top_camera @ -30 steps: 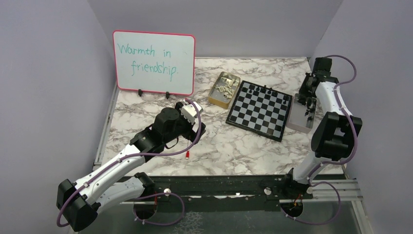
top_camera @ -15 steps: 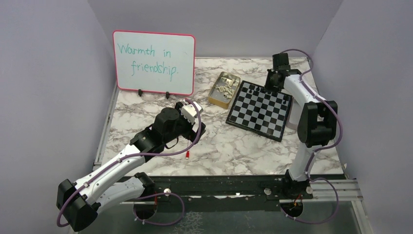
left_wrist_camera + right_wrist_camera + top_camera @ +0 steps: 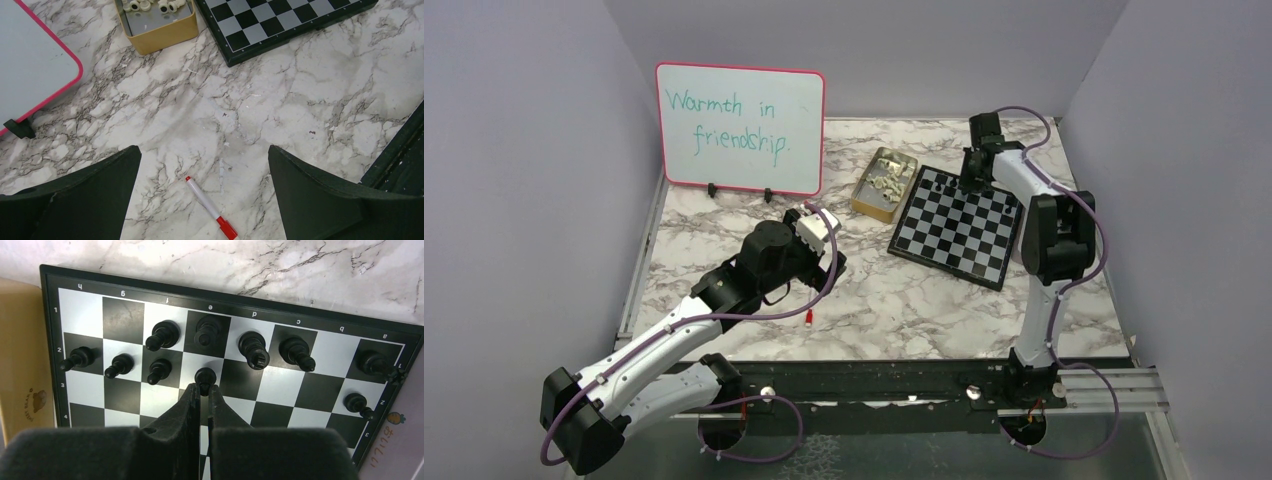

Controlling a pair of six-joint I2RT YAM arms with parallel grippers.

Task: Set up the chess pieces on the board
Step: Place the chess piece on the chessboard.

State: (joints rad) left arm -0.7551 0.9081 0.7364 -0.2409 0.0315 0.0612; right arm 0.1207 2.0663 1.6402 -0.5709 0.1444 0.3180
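Item: left arm point(image 3: 659, 340) and right arm point(image 3: 1036, 310), white link shells, black joint housings; a purple cable point(image 3: 834, 255) looped along each. The left gripper point(image 3: 204, 150) and right gripper point(image 3: 202, 387) had matte black fingers.

Bright, even light here, soft and diffuse, and the shadows around the board point(image 3: 957, 223) are only faint. Left of the board, the whiteboard point(image 3: 740, 128) reads crisp and evenly lit. Close in over the board, the grey squares carry a dull sheen and the black pawn point(image 3: 205, 375) shows a small glint, in sharp focus. The right gripper point(image 3: 204, 387), nearest the lens, goes soft, featureless black. On the near side of the board the marble is sharp, and the left gripper point(image 3: 204, 150) sits dark and underexposed.
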